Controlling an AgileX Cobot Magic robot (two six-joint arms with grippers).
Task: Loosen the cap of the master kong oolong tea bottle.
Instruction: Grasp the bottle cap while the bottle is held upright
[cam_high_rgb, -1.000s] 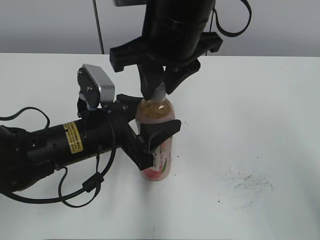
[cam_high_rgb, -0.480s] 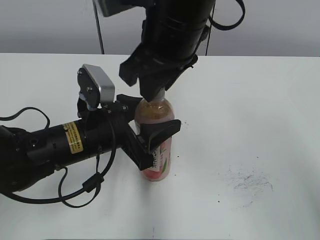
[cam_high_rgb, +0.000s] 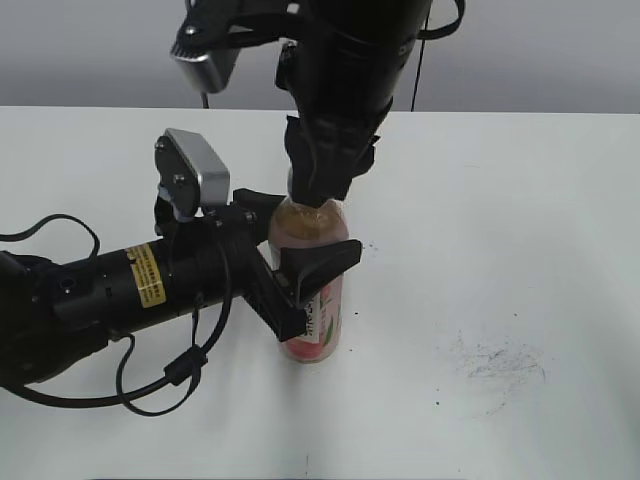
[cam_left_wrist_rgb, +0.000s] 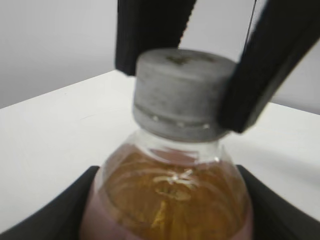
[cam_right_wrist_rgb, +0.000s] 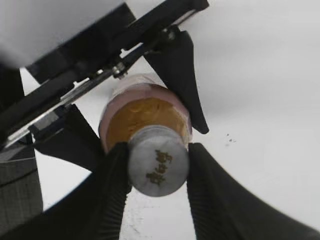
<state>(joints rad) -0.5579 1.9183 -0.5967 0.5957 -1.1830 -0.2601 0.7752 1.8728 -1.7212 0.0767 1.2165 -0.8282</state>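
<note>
Right gripper (cam_high_rgb: 318, 190) has rotated about the bottle's axis since a second ago: its wrist camera has swung round to the upper left, and the black fingers (cam_right_wrist_rgb: 112, 187) now stand nearly in line with the exterior view instead of spread across it. Master kong oolong tea bottle (cam_high_rgb: 312, 275) hasn't shifted, upright near the table's middle.

Table (cam_high_rgb: 520, 240): matte white, with a grey scuff patch (cam_high_rgb: 495, 362) and a few dark specks on the right. Plain grey wall (cam_high_rgb: 560, 50) behind.

Cap (cam_right_wrist_rgb: 158, 167): round, dull grey-white plastic, dark mark on top; the right gripper's fingers are clamped on its two sides. Clear shoulder below shows amber tea, pink label (cam_high_rgb: 322, 322) lower down.

Left gripper (cam_high_rgb: 290, 270): black angular jaws closed round the bottle's body, gripping it. Glossy black arm with yellow sticker (cam_high_rgb: 146, 275) lies low along the table
</note>
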